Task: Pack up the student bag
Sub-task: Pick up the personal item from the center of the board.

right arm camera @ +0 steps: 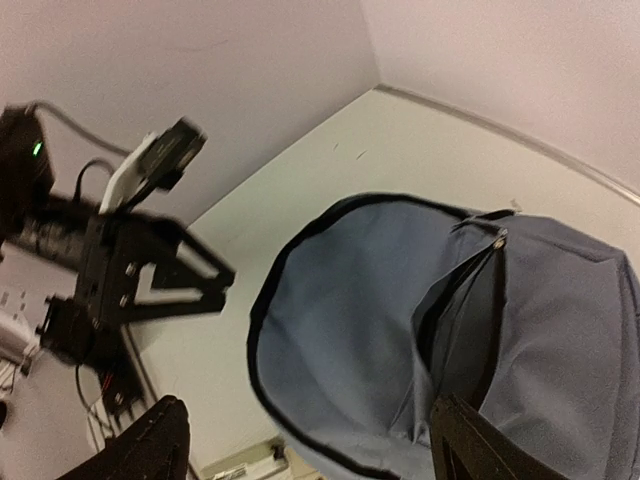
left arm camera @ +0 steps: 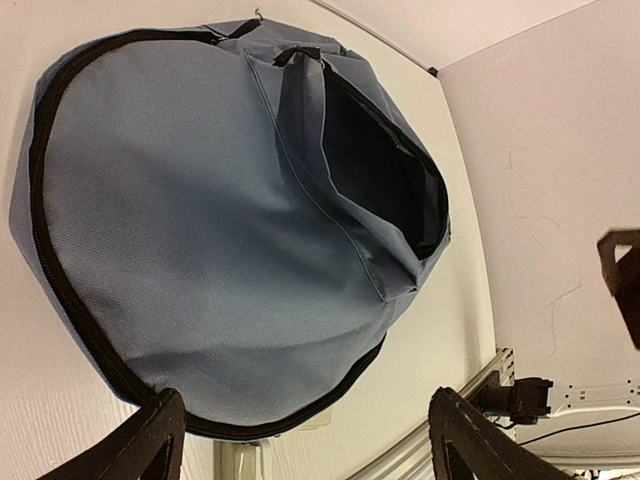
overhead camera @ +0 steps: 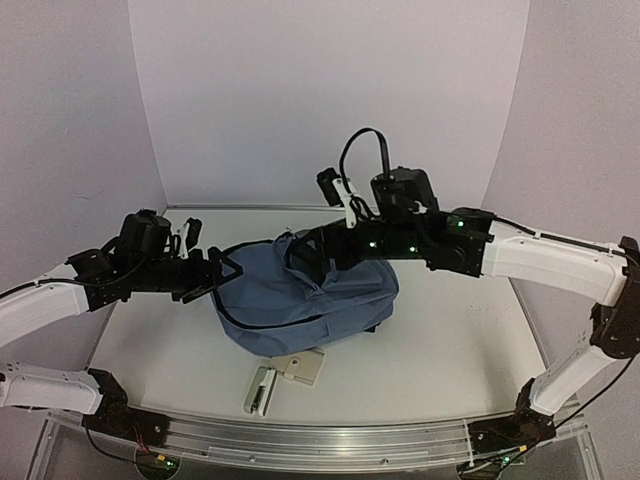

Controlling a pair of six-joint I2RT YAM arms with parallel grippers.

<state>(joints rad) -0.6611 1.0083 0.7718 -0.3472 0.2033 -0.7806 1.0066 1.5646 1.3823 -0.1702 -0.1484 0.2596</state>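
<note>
The student bag lies mid-bench with its zip mouth gaping, the left tool at its 9 o'clock and the right tool at 12 both spread empty, and a pale item at 6 o'clock apparently not yet packed.

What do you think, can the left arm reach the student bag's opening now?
Probably yes: the left gripper, open, faces the student bag, with nothing between it and the opening.

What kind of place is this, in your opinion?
Probably a laboratory robot bench, not a classroom: bare white walls enclose the table, and an aluminium rail at its near edge carries two robot arms.
</note>
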